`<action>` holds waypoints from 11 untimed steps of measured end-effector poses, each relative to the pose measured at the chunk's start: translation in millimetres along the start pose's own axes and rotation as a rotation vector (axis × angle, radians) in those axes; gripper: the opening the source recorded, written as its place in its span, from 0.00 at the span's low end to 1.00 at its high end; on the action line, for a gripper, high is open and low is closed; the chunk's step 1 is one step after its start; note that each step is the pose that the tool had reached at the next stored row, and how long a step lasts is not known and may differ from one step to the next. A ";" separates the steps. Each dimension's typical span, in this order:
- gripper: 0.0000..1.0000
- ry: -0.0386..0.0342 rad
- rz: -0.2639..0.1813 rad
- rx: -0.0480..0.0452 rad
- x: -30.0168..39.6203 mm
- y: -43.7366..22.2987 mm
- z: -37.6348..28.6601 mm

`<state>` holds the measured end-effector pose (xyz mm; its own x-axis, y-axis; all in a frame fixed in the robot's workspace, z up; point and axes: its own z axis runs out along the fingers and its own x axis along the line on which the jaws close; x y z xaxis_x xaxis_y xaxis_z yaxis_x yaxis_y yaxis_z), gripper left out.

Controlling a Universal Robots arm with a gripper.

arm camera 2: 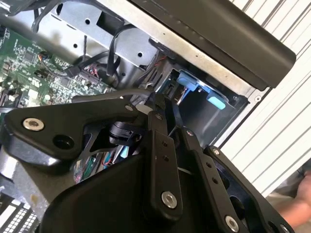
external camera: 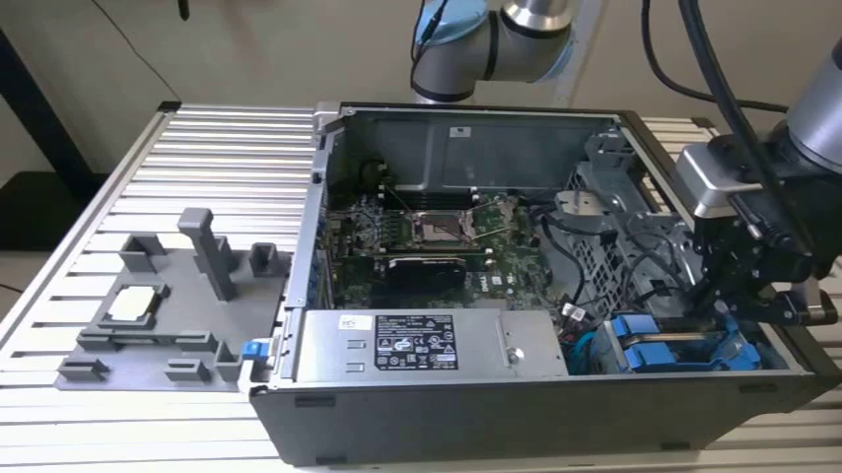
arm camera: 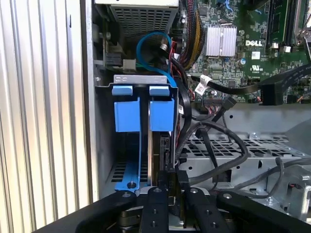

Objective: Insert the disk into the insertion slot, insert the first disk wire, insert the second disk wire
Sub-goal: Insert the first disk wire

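The gripper [arm camera: 173, 178] hangs over the near corner of the open computer case [external camera: 526, 419], at the exterior view's right, and points down into the grey sheet-metal drive cage [arm camera: 103, 126]. In both wrist views its jaws are drawn almost together, leaving a narrow gap that is filled by a dark part [arm camera: 173, 171]. This dark part sits right at the end of the disk [arm camera: 162, 115], and I cannot tell if it is a wire plug or the drive's own edge.

The disk stands in the insertion slot [arm camera: 164, 81] in its blue carrier, its dark edge running straight to the jaws. A second blue carrier [arm camera: 126, 114] stands just beside it, on the side away from the motherboard [arm camera: 243, 29]. Black cables [arm camera: 218, 141] lie over the cage next to the disk, one of them passing close by the jaws. A thin blue cable [arm camera: 146, 41] loops between the cage and the power-supply box [external camera: 421, 345]. The case rests on a ribbed metal tabltop [external camera: 197, 148], better said tabletop, with a grey fixture [external camera: 172, 305] close beside it at the exterior view's left
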<state>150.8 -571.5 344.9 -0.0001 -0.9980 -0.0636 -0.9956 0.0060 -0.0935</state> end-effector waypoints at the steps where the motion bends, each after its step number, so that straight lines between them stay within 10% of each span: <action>1: 0.19 0.0004 0.005 0.0003 0.0 -0.4 0.8; 11: 0.19 0.0057 0.054 0.0035 0.3 -2.5 4.3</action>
<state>153.7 -571.6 340.8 -0.0539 -0.9966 -0.0629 -0.9938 0.0597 -0.0936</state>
